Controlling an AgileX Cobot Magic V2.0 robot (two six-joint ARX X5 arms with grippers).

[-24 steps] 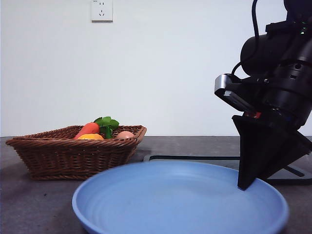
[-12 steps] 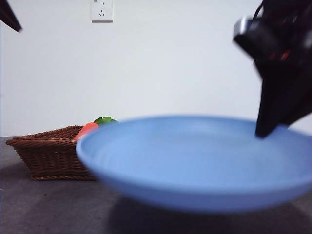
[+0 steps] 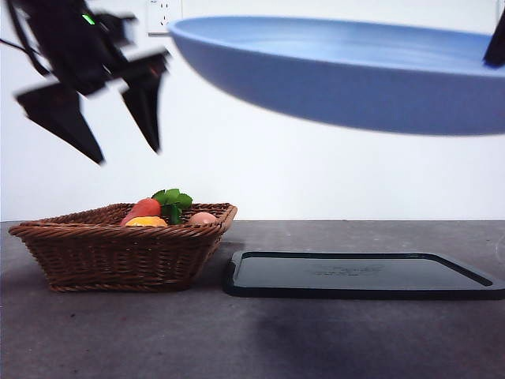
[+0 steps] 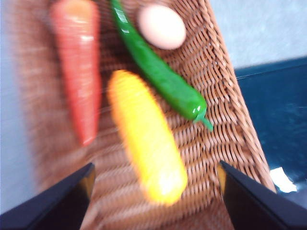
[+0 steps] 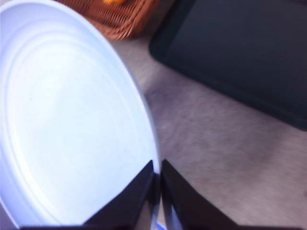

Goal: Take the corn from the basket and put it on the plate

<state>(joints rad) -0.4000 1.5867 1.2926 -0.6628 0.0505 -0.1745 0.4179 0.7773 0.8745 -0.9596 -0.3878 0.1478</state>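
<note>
The light-blue plate hangs high in the air at the top right of the front view, held by its rim in my right gripper, which is shut on it; the plate fills much of the right wrist view. The corn, a yellow cob, lies in the brown wicker basket between a carrot and a green pepper. My left gripper hovers open above the basket, at the left of the front view, nothing between its jaws. Only a sliver of the corn shows over the basket rim.
In the basket lie a red-orange carrot, a green pepper and a pale egg-like ball. A flat black tray lies on the grey table right of the basket, beneath the raised plate. A wall socket is behind.
The plate has been lifted from the table to high in the air by the right gripper, uncovering the black tray. The left gripper has come down into view above the basket.
</note>
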